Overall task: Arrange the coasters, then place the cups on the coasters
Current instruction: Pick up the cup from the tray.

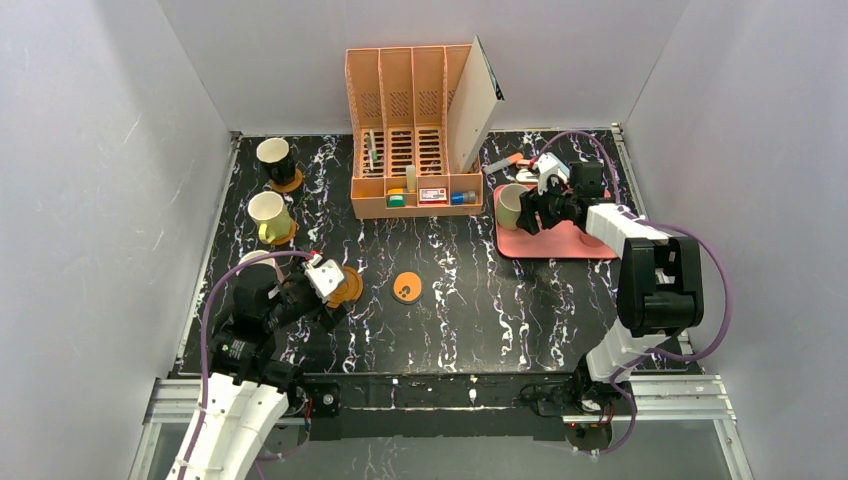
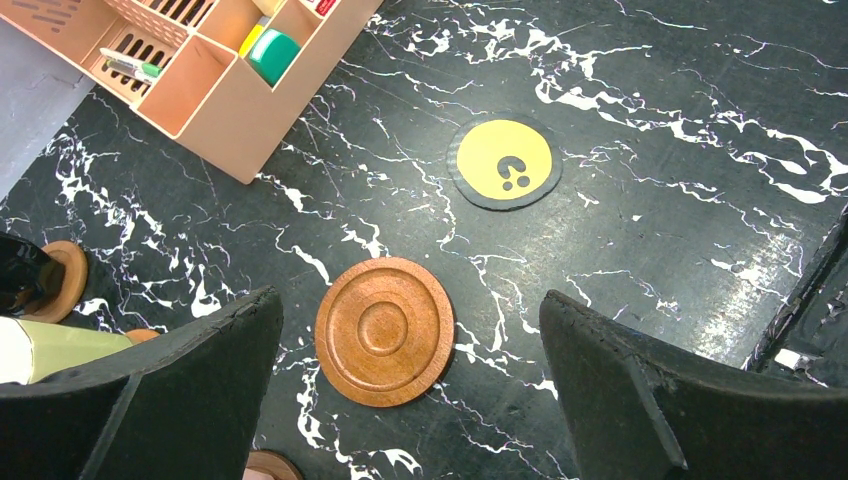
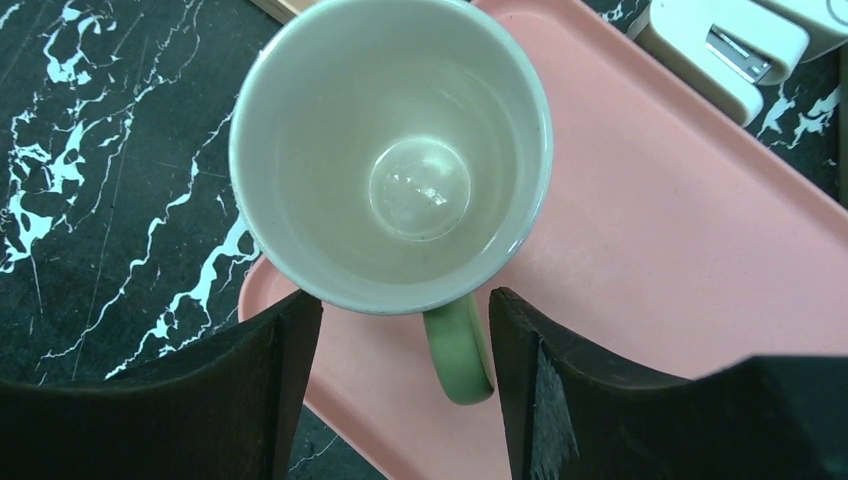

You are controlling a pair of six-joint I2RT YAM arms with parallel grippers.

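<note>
The olive green cup stands upright on the pink tray. My right gripper is open, its fingers on either side of the green handle, the right finger close against it. Over on the left, my left gripper hangs wide open above the ringed wooden coaster, holding nothing. The orange coaster with dark marks lies bare mid-table. The black cup and the yellow cup each sit on a coaster at the left. A third cup shows partly behind the left arm.
A peach desk organiser with small items and a leaning white board stands at the back centre. A white stapler lies beyond the tray. Grey walls close in on the left, right and back of the black marbled table.
</note>
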